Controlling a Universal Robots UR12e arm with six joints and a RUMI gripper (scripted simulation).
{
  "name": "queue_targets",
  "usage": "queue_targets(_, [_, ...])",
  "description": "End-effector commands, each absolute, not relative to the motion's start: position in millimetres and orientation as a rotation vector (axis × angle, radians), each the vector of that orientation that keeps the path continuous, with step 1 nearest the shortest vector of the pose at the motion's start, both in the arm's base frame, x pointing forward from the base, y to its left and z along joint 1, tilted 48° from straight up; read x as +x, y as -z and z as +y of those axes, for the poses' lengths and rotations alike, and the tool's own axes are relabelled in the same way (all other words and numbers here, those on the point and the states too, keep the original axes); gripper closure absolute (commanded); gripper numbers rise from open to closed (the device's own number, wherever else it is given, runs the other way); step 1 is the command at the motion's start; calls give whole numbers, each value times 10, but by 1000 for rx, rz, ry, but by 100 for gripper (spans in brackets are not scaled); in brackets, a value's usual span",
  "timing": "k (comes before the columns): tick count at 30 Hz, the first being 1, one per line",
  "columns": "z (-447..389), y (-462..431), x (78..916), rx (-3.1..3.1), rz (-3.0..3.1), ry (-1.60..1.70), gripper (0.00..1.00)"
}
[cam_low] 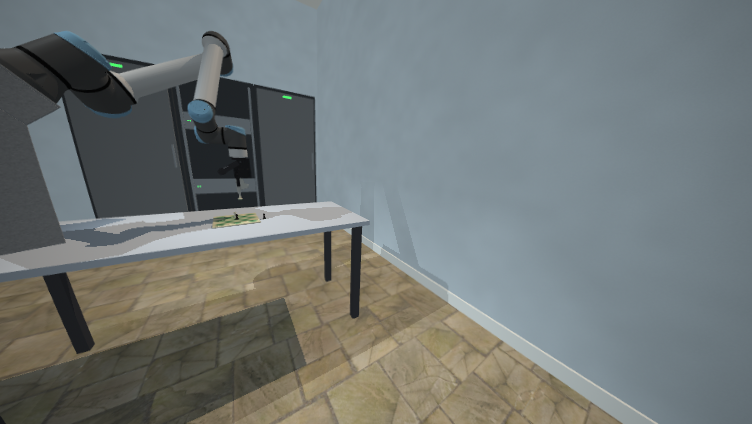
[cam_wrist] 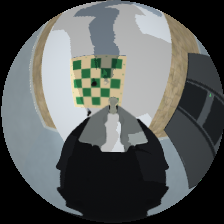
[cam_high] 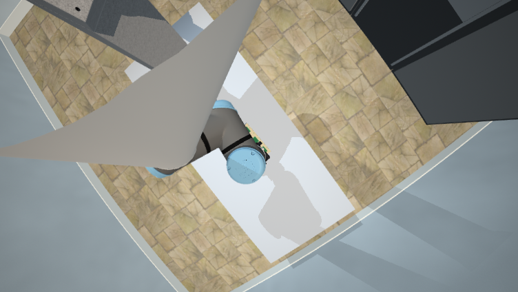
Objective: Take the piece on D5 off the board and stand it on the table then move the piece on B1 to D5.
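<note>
My gripper [cam_low: 240, 193] [cam_wrist: 113, 105] is shut on a pale cream piece [cam_low: 240, 198] [cam_wrist: 113, 101] and holds it in the air above the table, near the board's edge. The green and beige board [cam_low: 223, 223] [cam_wrist: 86, 83] [cam_high: 267, 150] lies on the table, mostly hidden under the arm in the top view. A black piece [cam_low: 236, 216] [cam_wrist: 94, 83] stands near the middle of the board. A faint pale shape [cam_wrist: 106, 81] shows beside it, too small to make out. Another black piece [cam_low: 263, 215] [cam_wrist: 89, 112] stands on the table, off the board. The edge letters are unreadable.
The long white table [cam_high: 326, 202] [cam_low: 315, 210] runs under the arm [cam_high: 232, 127] [cam_low: 208, 79]. Dark cabinets [cam_high: 460, 72] [cam_low: 287, 147] stand beyond one long side. A grey pedestal [cam_low: 26, 194] stands at the table's left in the exterior view.
</note>
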State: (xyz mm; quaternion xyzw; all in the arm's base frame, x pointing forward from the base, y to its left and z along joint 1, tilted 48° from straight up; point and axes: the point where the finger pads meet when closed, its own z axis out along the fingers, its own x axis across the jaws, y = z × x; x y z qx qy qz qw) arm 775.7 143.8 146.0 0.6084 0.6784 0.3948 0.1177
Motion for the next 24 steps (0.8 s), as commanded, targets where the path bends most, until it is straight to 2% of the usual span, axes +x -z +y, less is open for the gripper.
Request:
queue_targets(1, [1512,-1521,7771,1808,1966,-1153,100])
queue_targets(24, [1602,-1362,7926,1809,1968,-1150,100])
